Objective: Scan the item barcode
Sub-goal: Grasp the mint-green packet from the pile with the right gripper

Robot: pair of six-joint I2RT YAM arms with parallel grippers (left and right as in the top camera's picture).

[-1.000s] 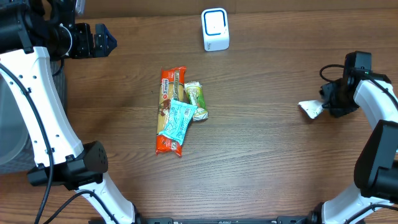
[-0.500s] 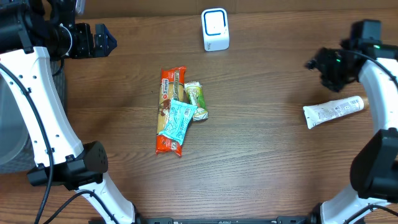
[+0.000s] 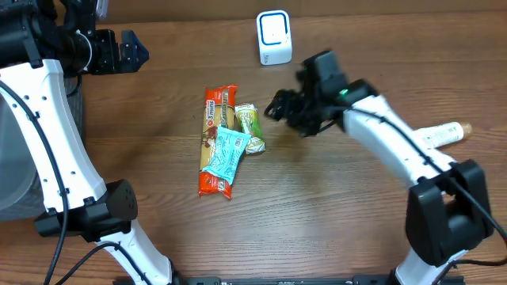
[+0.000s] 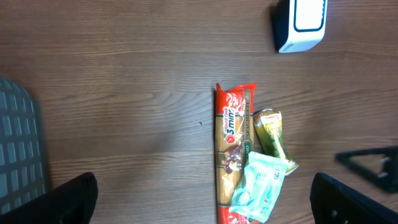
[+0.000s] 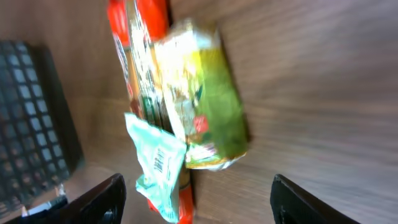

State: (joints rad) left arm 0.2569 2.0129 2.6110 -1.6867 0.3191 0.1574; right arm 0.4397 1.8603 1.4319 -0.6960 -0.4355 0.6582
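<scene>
1. Right claw point(image 3: 277, 109) hangs low over the bench point(image 3: 341, 229), jaws spread wide with nothing between them: released, empty.
2. Three packets lie just ahead of its tips. The green packet point(image 3: 250, 125) is nearest. The teal packet point(image 3: 228, 152) is beyond it and to one side. The long red packet point(image 3: 220, 103) is farthest, under the teal one.
3. Judged step: reaching for an item to carry to the scanner point(image 3: 274, 37), which stands near, off to one side of the claw.
4. Likely pick is the green packet. The teal packet's corner meets the side of its near end; whether it lies on it or only against it cannot be told.
5. To do it well, the claw straddles the green packet's narrow width at mid-body, clear of that corner, so only one packet lifts.
6. The wrapper looks thin and crinkly, so a gentle close suits it, or it may buckle or slide out.
7. No barcode shows on the green packet; it may face down. A striped patch shows on the teal one.
8. Left claw point(image 3: 133, 51) is released and empty, well beyond the packets. A tube point(image 3: 440, 134) lies well behind the right claw.
</scene>
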